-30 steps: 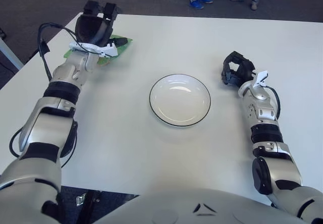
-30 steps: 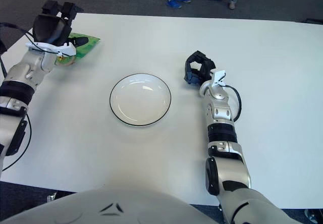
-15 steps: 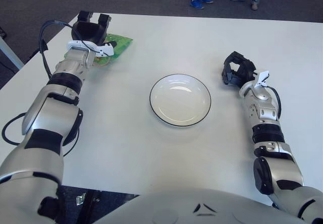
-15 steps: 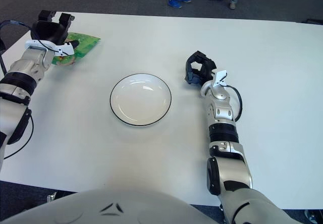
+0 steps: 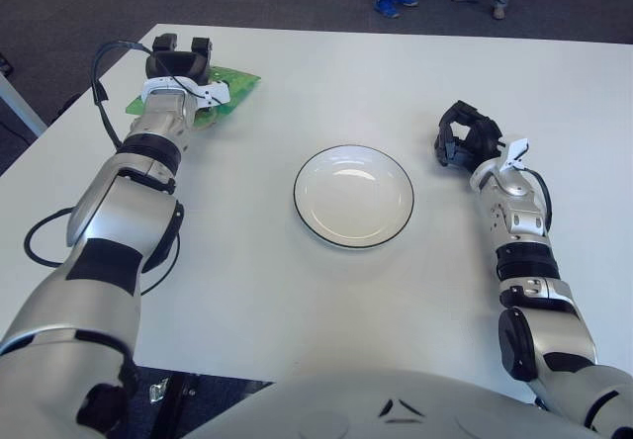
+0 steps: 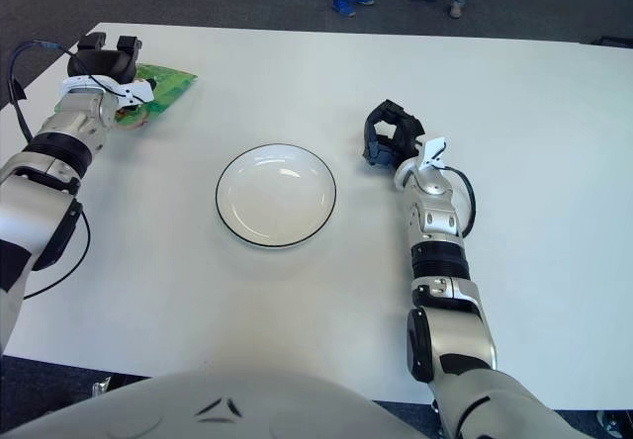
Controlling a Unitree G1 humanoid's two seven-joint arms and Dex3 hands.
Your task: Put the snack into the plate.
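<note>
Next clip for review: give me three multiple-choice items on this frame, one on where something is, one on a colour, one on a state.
1. Where is the snack bag?
A. on the plate
B. far left corner of the table, under the left hand
C. beside the right hand

2. What colour is the bag?
A. green
B. red
C. blue

3. The plate is
A. holding the snack
B. upside down
C. empty

Key: B, the snack bag lies beneath the left hand; A, its wrapper is green; C, the plate shows only bare white. The right hand shows right of the plate.

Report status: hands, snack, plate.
Left hand over green snack bag at far-left table corner, grasp unclear. Right hand idle, right of plate. Plate empty, path unobstructed.
</note>
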